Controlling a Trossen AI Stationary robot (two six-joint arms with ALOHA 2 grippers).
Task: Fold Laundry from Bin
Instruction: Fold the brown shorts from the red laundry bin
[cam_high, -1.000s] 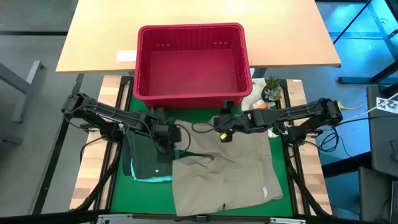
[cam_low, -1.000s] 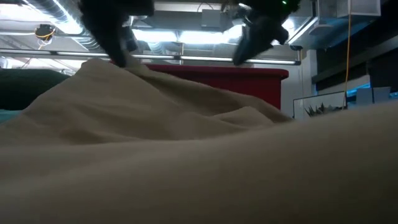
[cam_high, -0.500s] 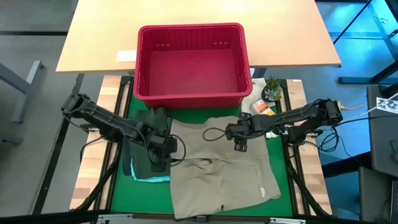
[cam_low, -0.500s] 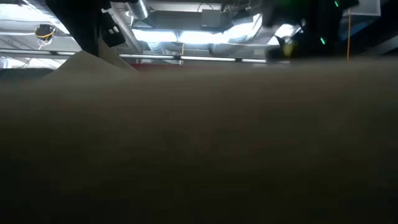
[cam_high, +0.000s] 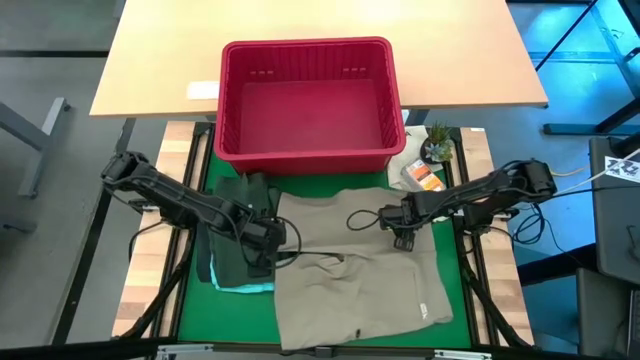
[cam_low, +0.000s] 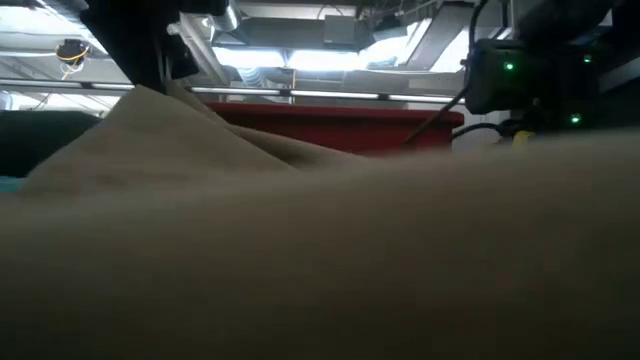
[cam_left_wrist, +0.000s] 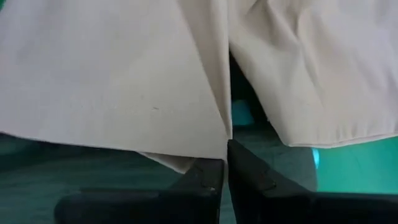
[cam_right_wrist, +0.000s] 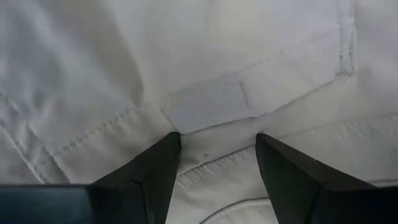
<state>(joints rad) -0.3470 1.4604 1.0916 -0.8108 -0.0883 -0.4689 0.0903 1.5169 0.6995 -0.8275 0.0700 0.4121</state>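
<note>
To flatten the beige-tan garment (cam_high: 355, 265) well, both hands should pull outward evenly, low over the worktop (cam_high: 455, 290). The left hand (cam_high: 268, 243) is clamped on its edge toward the worktop's left side; the right hand (cam_high: 404, 235), fingers apart, presses on it near the right edge. The bin (cam_high: 310, 100) sits behind, emptied.

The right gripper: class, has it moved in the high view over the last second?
Yes. The right gripper went rightward and away from the red bin, over the beige garment.
</note>
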